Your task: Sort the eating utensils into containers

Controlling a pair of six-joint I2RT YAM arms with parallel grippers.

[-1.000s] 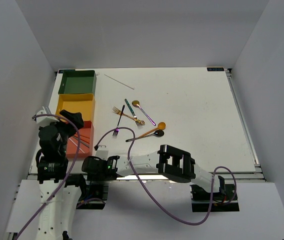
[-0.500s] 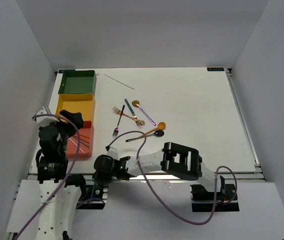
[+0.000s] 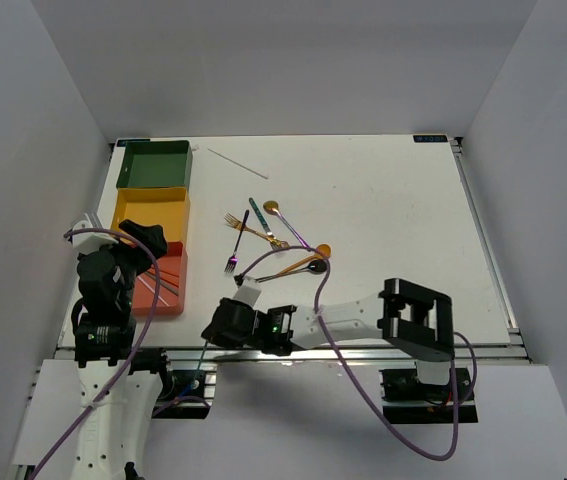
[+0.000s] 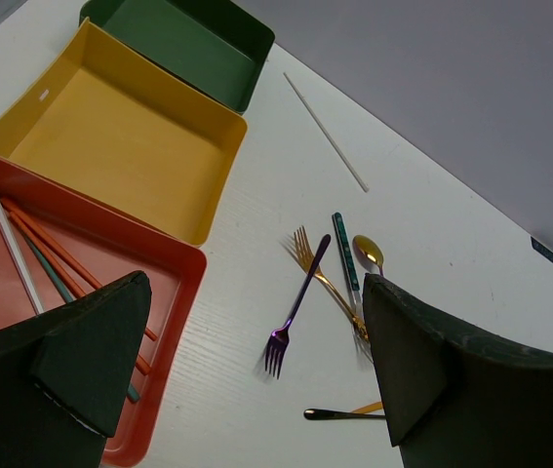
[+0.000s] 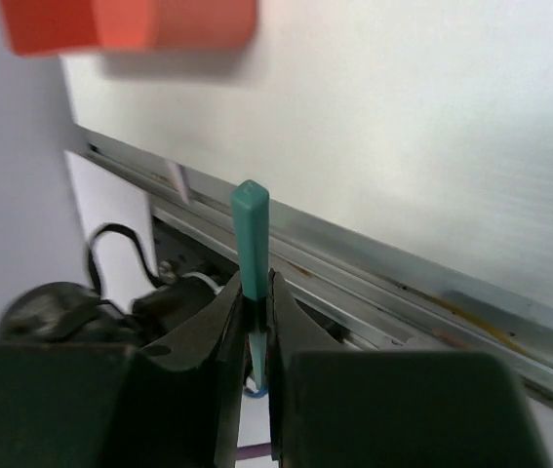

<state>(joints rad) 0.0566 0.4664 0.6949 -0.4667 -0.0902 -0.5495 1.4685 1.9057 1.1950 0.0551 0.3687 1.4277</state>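
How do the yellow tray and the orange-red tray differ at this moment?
The yellow tray holds nothing, while the orange-red tray holds several chopsticks. The yellow tray sits in the middle of the row, next to the dark green tray; the orange-red tray sits at the near end, closest to the left arm. Both are shallow, open, rectangular and of like size.

Even, diffuse overhead light; white counter [image 3: 383, 210] bright, shadows faint and short. Right wrist view soft: orange-red tray [image 5: 130, 24] blurred, background defocused. Left wrist view sharp mid-field, near fingers [image 4: 452, 380] dark.
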